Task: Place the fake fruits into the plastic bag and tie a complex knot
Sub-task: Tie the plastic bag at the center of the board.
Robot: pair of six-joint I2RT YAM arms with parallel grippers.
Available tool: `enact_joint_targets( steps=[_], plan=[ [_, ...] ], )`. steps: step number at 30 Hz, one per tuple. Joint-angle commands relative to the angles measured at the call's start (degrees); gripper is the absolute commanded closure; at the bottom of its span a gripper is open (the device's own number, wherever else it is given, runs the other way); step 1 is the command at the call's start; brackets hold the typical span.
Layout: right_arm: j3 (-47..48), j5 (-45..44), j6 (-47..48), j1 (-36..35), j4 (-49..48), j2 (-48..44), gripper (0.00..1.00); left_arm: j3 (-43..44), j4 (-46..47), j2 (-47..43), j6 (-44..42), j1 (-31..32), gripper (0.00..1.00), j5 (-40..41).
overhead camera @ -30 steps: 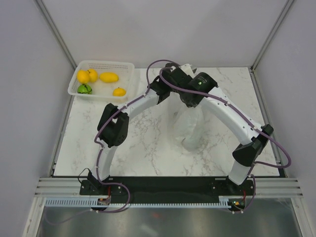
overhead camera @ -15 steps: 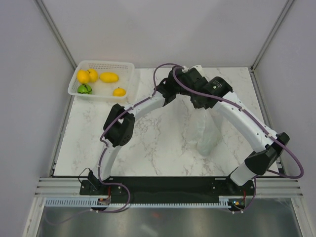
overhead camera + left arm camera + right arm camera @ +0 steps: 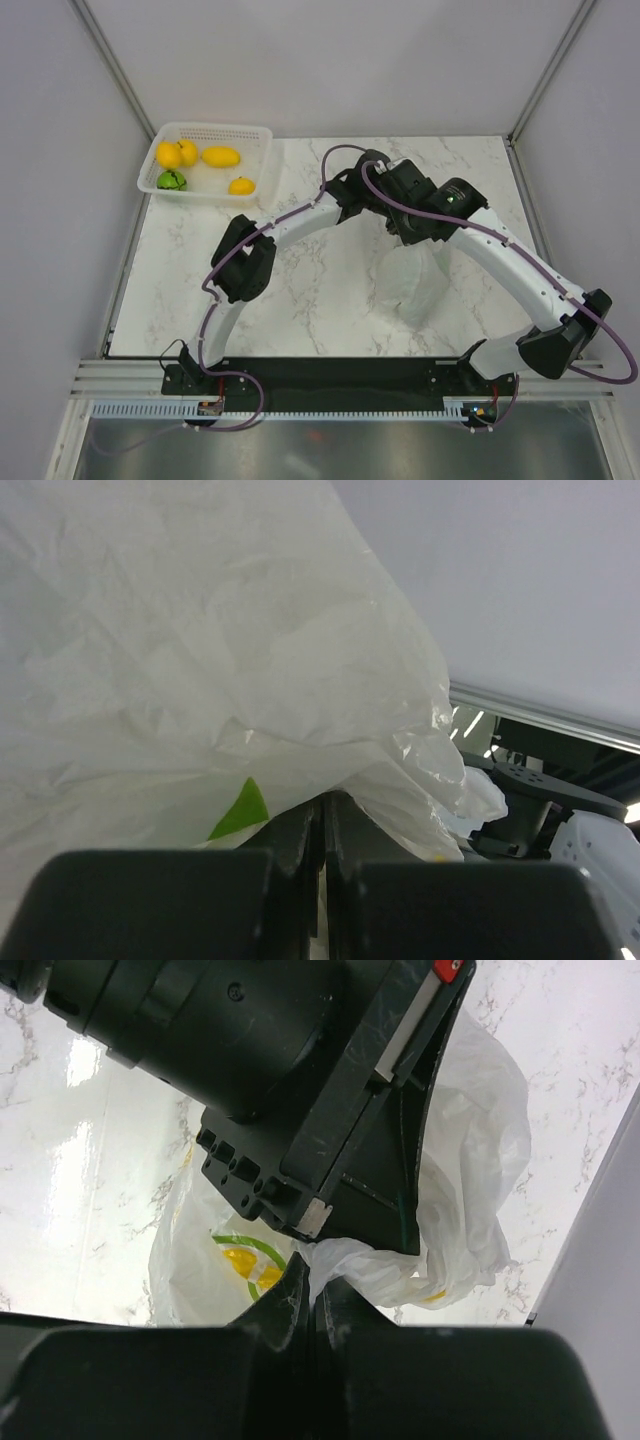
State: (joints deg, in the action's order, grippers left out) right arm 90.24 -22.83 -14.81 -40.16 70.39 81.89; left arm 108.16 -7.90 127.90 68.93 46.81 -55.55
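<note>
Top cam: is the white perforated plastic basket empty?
No, glossy yellow plastic fruits and a green one lie in that basket.

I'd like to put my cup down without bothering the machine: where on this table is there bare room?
Bare marble lies in the near middle, between the left arm and the bag, and in the far right corner of the table behind the right arm. Crowded: over the bag, where both arms meet, and the basket of fruit.
</note>
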Motion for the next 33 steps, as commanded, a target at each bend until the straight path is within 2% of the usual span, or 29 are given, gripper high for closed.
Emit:
enact_joint_targets(
  steps=[1, 4, 6, 11, 14, 16, 18, 19, 20, 22, 23, 25, 31, 33],
  plan=[
    [3.71, 3.94, 0.05, -1.67, -17.31, -1.56, 1.00, 4.23, -17.39, 1.48, -11.78, 4.26, 0.98, 4.56],
    [8.19, 3.66, -3.20, -1.50, -11.08, 2.04, 1.00, 5.13, -19.17, 2.00, -12.15, 3.91, 0.98, 5.63],
    [10.66, 7.08, -3.56, -1.59, -8.27, 4.68, 1.00, 6.27, -19.34, 3.14, -10.75, 4.08, 0.98, 2.74],
    [7.68, 6.31, 0.74, -1.59, -10.71, 2.41, 1.00, 8.03, -23.65, 3.24, -13.46, 3.99, 0.98, 2.73],
    [6.36, 7.97, 3.38, -1.59, -13.61, 1.17, 1.00, 8.73, -23.65, 4.72, -11.63, 4.17, 0.98, -0.42],
    [6.62, 9.63, 3.21, -1.59, -14.31, 1.34, 1.00, 12.59, -22.52, 6.31, -10.31, 4.96, 0.98, -1.66],
    [6.79, 10.43, 2.07, -1.50, -14.75, 1.78, 1.00, 15.49, -19.01, 7.71, -5.66, 5.57, 0.98, -2.37],
    [6.79, 10.87, 1.80, -1.59, -15.10, 1.70, 1.00, 15.94, -12.73, 7.98, -3.30, 6.01, 0.98, -2.81],
    [6.53, 11.57, 1.71, -1.50, -15.37, 1.35, 1.00, 16.03, -9.19, 8.42, 2.73, 6.19, 0.98, -4.38],
    [6.27, 11.75, 1.27, -1.59, -15.81, 1.00, 1.00, 15.60, -1.63, 9.39, 8.83, 6.45, 0.98, -5.70],
    [6.01, 11.76, 1.19, -1.50, -15.90, 0.65, 1.00, 15.07, 5.37, 9.56, 14.77, 6.46, 0.98, -6.41],
    [5.65, 10.97, 0.75, -1.59, -16.16, -0.06, 1.00, 13.93, 7.71, 9.39, 17.02, 6.28, 0.98, -5.71],
    [6.61, 6.13, -1.80, -1.50, -15.73, -1.29, 1.00, 6.28, 23.18, 7.28, 27.47, 5.84, 0.98, 0.87],
    [7.06, 5.96, -2.50, -1.50, -14.85, -1.38, 1.00, 5.31, 26.51, 7.28, 28.45, 5.49, 0.98, 1.58]
  ],
)
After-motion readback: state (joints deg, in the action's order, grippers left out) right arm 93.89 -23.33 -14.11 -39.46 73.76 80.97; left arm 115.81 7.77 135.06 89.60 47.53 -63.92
